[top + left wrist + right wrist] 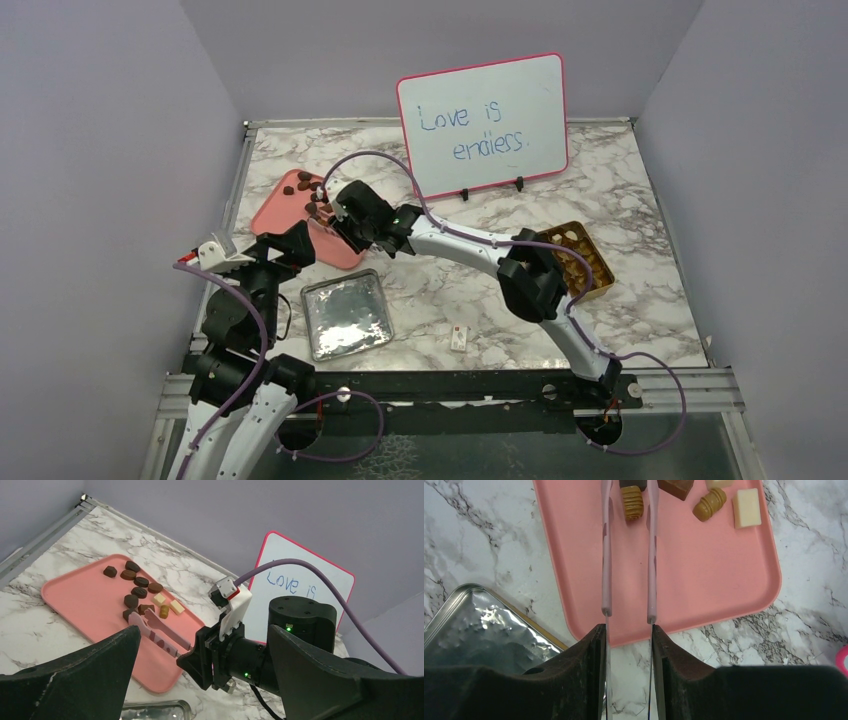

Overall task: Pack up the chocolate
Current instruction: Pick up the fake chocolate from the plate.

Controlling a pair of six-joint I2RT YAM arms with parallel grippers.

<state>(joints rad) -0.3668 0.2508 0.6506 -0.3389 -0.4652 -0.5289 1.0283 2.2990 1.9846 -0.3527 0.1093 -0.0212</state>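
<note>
The chocolate [303, 178] lies as several small brown, tan and cream pieces [135, 587] on a pink tray [290, 215]. My right gripper [626, 630] is shut on a pair of pink tongs [606, 555], which reach over the tray. The tong arms stand apart, with a tan ribbed piece [632, 502] lying between them. A dark piece sits at the tong tips, cut off by the frame edge, so I cannot tell whether it is pinched. My left gripper [295, 245] hangs wide open and empty just near of the tray, beside the right gripper [210, 655].
A gold box [580, 260] holding several pieces stands at the right, partly behind the right arm. A silver foil-lined lid [345, 315] lies near the tray's front corner. A small white tag [459, 338] lies on the marble, and a whiteboard [483, 125] stands at the back.
</note>
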